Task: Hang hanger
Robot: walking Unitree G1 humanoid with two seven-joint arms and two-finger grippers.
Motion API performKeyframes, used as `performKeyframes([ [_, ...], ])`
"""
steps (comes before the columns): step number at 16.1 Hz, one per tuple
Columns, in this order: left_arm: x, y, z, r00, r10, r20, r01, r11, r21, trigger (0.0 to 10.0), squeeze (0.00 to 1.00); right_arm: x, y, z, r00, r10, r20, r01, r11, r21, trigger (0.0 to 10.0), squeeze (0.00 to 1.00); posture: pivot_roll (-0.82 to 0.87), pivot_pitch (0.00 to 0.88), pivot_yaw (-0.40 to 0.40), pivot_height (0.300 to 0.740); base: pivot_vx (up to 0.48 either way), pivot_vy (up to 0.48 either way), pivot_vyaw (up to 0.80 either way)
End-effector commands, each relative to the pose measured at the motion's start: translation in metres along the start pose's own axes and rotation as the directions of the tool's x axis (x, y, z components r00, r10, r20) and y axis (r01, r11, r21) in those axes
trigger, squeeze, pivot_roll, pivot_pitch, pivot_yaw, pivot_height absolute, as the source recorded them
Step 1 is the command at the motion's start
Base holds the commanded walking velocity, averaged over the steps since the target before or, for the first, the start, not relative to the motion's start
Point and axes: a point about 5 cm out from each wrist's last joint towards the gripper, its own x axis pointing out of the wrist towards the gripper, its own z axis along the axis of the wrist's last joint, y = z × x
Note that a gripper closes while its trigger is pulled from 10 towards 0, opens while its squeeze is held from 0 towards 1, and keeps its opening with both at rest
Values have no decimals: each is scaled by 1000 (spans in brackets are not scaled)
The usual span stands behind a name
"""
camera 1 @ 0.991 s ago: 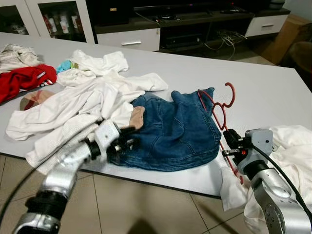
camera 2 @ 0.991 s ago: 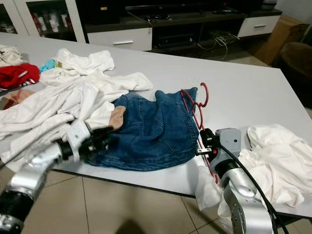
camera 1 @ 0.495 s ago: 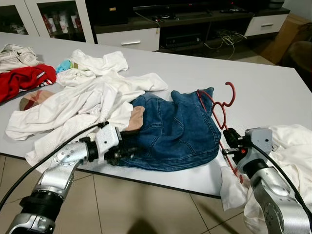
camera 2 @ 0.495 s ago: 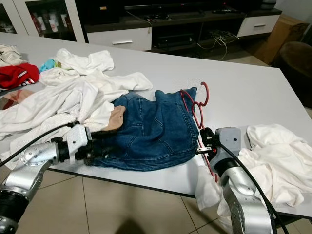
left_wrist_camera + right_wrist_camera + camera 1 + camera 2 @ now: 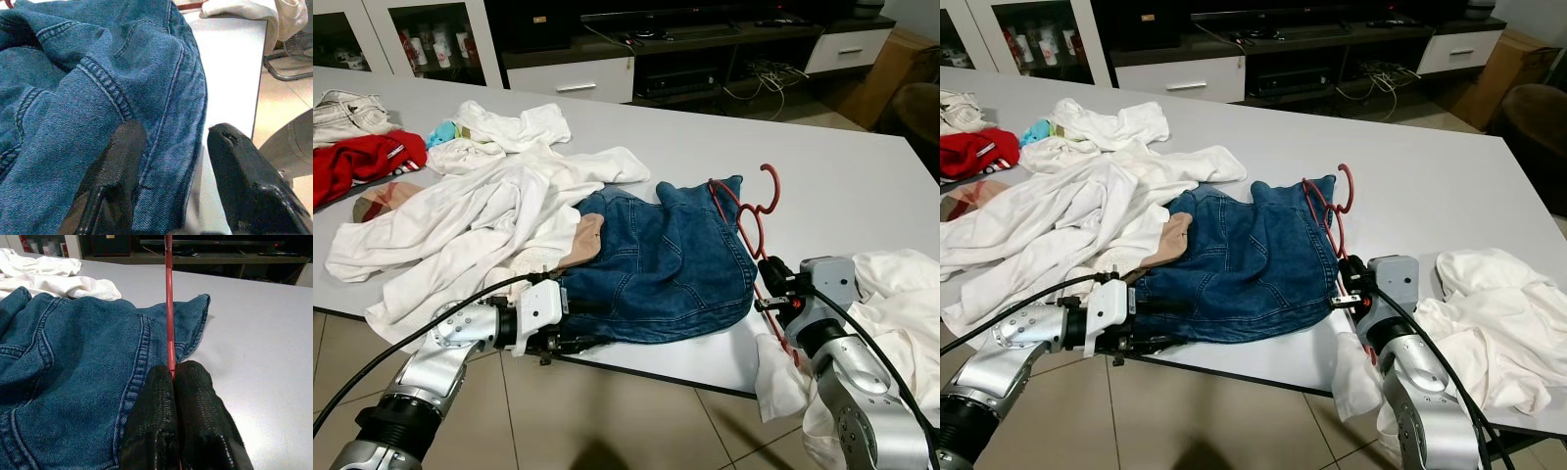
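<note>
Bare table (image 5: 862, 186) lies open beyond my right gripper (image 5: 766, 291), past the red hanger (image 5: 751, 220). The jeans (image 5: 666, 259) block its left side, a white heap (image 5: 901, 284) its right. My left gripper (image 5: 171, 186) straddles the jeans' hem (fingers apart); white clothes (image 5: 460, 215) crowd behind it.

jeans (image 5: 666, 259): on the table (image 5: 862, 186), near its front edge
hanger (image 5: 749, 220): right of jeans
clothes pile (image 5: 460, 211): left of jeans
</note>
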Motion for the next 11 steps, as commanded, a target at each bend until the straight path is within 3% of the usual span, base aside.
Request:
performKeyframes([
  [1, -2, 1, -1, 1000, -21, -21, 21, 1000, 4, 10000, 463, 1, 0, -4, 1000, -4, -14, 4, 1000, 6, 10000, 0, -81, 0, 7, 740, 0, 0, 0],
  [4, -7, -4, -9, 992, -88, -89, 87, 996, -15, 10000, 467, 1, 1, -4, 1000, -7, -13, 7, 1000, 6, 10000, 0, -81, 0, 13, 740, 0, 0, 0],
  [7, -11, -3, -15, 985, -92, -148, 95, 995, 16, 10000, 463, 1, 1, -5, 1000, -8, -12, 8, 1000, 8, 10000, 0, -79, 0, 15, 740, 0, 0, 0],
  [10, -10, 8, -13, 988, -7, -153, 13, 999, 39, 10000, 435, 2, 2, -5, 1000, -6, -12, 6, 1000, 9, 10000, 0, -79, 0, 16, 740, 0, 0, 0],
  [11, -10, 11, -12, 988, 19, -151, -12, 999, 41, 10000, 373, 2, 2, -5, 1000, -7, -12, 7, 1000, 8, 10000, 0, -80, 0, 16, 740, 0, 0, 0],
])
